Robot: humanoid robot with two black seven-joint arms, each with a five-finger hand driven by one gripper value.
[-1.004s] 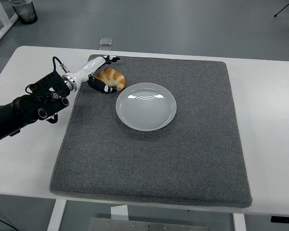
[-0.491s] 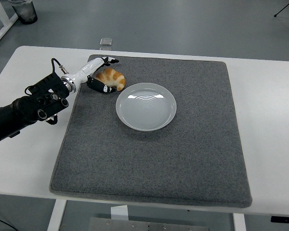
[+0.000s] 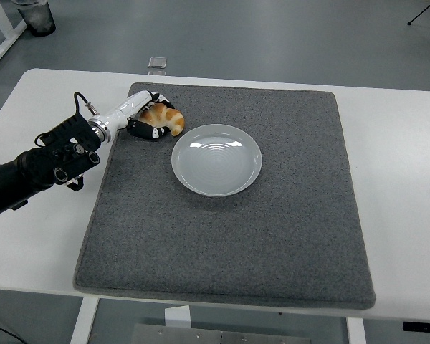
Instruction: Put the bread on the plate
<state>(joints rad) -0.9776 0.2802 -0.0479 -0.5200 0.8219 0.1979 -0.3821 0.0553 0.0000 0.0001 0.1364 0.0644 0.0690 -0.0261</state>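
Observation:
The bread (image 3: pixel 169 119), a golden croissant-shaped roll, lies on the grey mat (image 3: pixel 272 215) just left of and behind the empty round grey plate (image 3: pixel 216 159). My left hand (image 3: pixel 162 118) reaches in from the left edge, and its black and white fingers (image 3: pixel 146 132) curl around the bread from the left, some above it and the thumb below. The bread still rests on the mat, a small gap away from the plate's rim. The right arm does not show.
The mat covers most of the white table (image 3: pixel 401 143). A small clear object (image 3: pixel 158 62) sits at the table's far edge behind the mat. A dark container (image 3: pixel 36 16) stands on the floor at top left.
The left hand has drawn in closer around the bread, fingers curling over it. Bread and hand have shifted slightly left and away from the plate.

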